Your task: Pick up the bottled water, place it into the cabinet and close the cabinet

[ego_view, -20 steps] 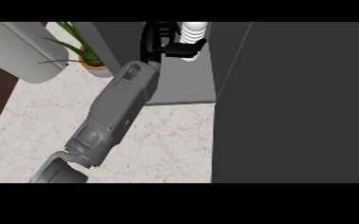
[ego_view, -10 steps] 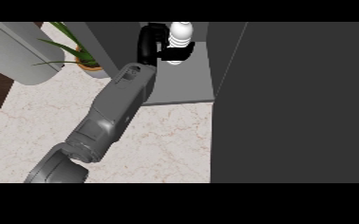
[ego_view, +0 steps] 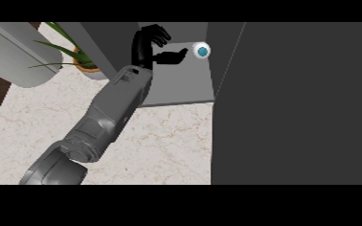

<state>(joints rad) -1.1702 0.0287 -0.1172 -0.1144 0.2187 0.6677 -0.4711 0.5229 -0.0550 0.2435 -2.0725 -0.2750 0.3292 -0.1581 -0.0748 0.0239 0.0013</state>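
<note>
Now you see your left hand (ego_view: 151,48) spread open, holding nothing, thumb just beside the bottled water (ego_view: 201,51), which sits inside the cabinet (ego_view: 176,88), blue cap facing you.

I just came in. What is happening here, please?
The robot's left hand is stretched into the open cabinet, next to the bottled water. The bottle is inside, its blue cap facing the camera. The fingers look open, not curled round it. The cabinet is not yet closed. The right hand is out of view.
</note>
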